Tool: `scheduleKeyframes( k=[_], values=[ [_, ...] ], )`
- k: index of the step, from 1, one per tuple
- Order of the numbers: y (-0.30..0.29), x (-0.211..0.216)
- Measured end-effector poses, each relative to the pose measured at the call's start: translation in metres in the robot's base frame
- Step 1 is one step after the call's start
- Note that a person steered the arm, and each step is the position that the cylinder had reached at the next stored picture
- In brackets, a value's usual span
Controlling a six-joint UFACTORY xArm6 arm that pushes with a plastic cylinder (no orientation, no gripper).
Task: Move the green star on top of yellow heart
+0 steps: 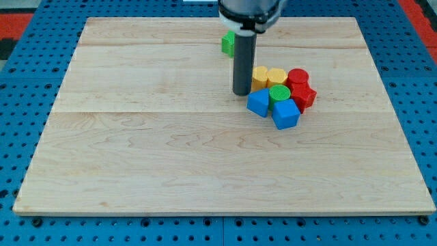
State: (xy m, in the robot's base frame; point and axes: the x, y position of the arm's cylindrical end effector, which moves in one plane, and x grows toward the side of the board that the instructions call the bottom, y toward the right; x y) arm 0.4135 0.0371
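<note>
A green block (227, 43), partly hidden behind the rod, sits near the view's top centre; its shape cannot be made out. Two yellow blocks lie side by side in a cluster to the right: one (260, 76) next to the rod and one (277, 76) to its right; which is the heart I cannot tell. My tip (242, 92) rests on the board just left of the cluster, touching or nearly touching the left yellow block, and below the green block.
The cluster also holds a green cylinder (278, 93), a red cylinder (298, 77), another red block (304, 95), a blue block (259, 102) and a blue cube (285, 113). The wooden board (136, 150) lies on a blue pegboard.
</note>
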Motion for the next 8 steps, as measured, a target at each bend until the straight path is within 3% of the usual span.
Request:
scheduleKeyframes(
  k=[3,4,7,8],
  values=[
    [-0.001,0.062],
    [-0.049,0.052],
    [-0.085,-0.131],
    [-0.045,-0.173]
  ],
)
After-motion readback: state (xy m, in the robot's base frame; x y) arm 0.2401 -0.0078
